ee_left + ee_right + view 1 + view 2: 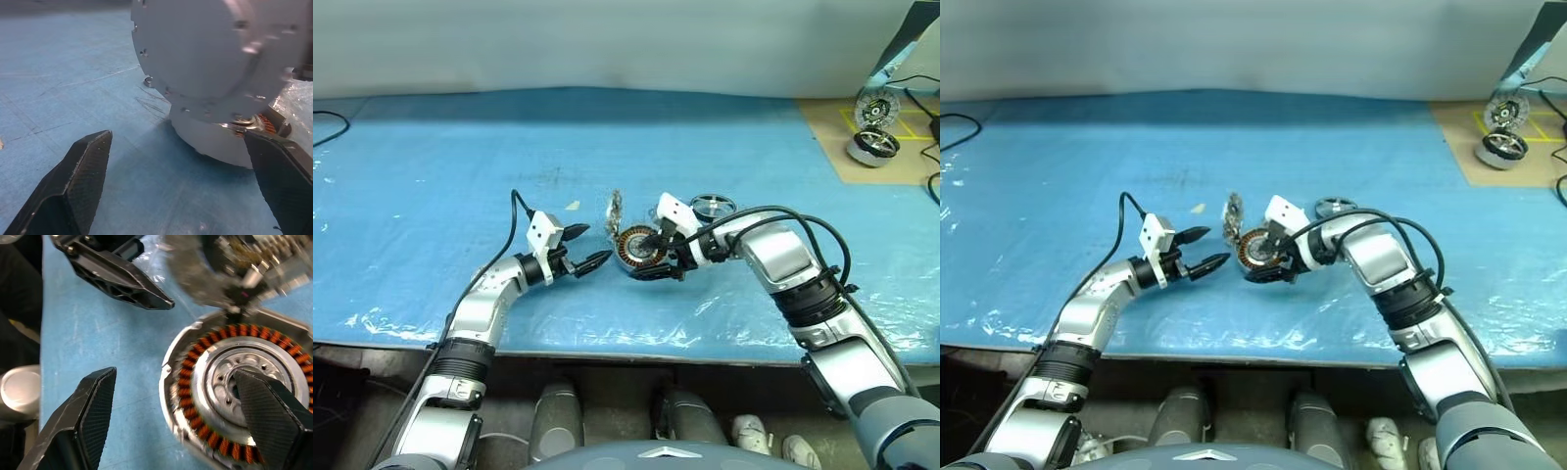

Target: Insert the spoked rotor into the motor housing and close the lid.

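The motor housing (632,247) lies flat on the blue table, its copper windings (205,340) ringing a silver centre. My right gripper (651,257) is open. One of its fingers (266,406) lies over the silver centre and the other stands clear of the rim. My left gripper (597,245) is open just left of the housing, facing its grey side wall. The ribbed grey lid (615,208) stands on edge right behind the housing. The spoked rotor (713,206) lies flat behind my right wrist.
On a brown board (832,132) at the far right back stand a shiny silver wheel (873,147) and another ribbed disc (878,106), with cables beside them. A small pale scrap (573,206) lies behind my left gripper. The table's front edge (607,345) runs close below both arms.
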